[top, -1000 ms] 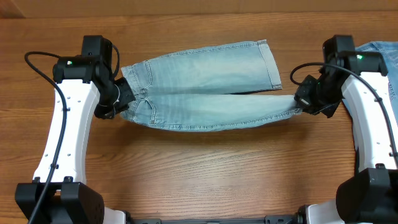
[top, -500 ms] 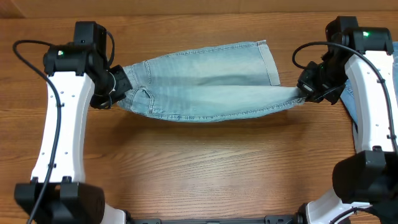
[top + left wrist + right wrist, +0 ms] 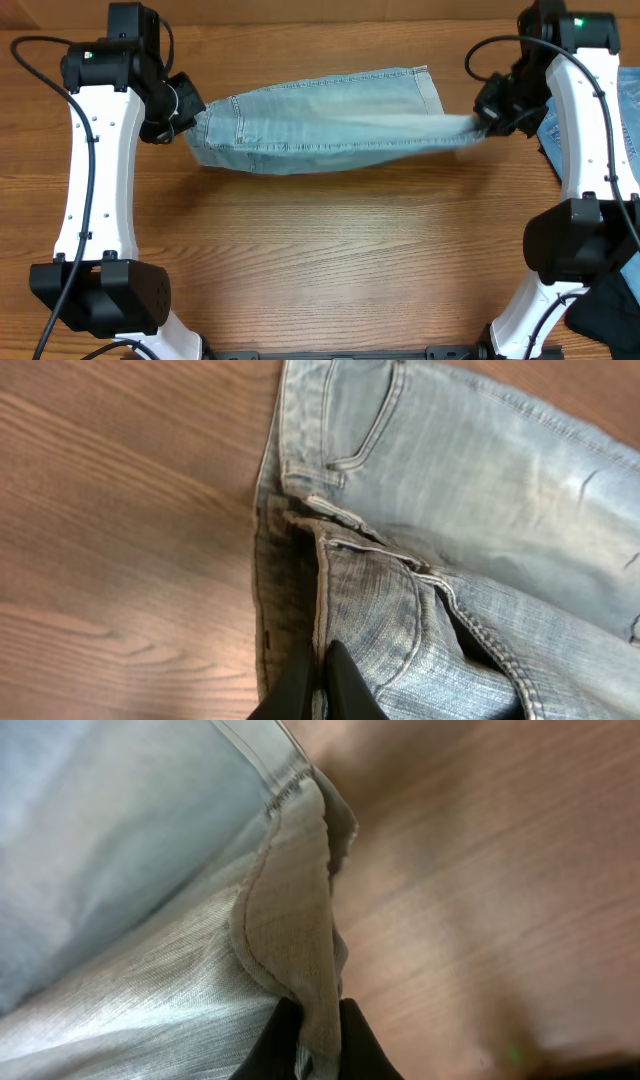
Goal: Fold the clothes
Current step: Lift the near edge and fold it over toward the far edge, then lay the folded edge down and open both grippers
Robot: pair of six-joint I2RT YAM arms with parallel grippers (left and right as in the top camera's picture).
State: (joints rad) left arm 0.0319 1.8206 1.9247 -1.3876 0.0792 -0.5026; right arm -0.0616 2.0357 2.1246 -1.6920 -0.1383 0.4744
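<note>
The pale light-blue denim shorts [image 3: 330, 115] lie across the far half of the wooden table, waistband to the left, leg cuffs to the right. The near leg is lifted and stretched over the far leg. My left gripper [image 3: 185, 128] is shut on the waistband edge, seen close up in the left wrist view [image 3: 322, 680]. My right gripper [image 3: 483, 125] is shut on the near leg's cuff, seen in the right wrist view [image 3: 318, 1040] with the hem [image 3: 290, 910] pinched between the fingers.
Other medium-blue jeans [image 3: 622, 120] lie at the right edge behind my right arm. A dark cloth [image 3: 610, 310] shows at the bottom right corner. The wooden tabletop [image 3: 330, 250] stretches toward the front.
Both grippers have carried the near edge of the shorts away from me, drawing the near leg up over the far leg. Both stay shut on the denim.
</note>
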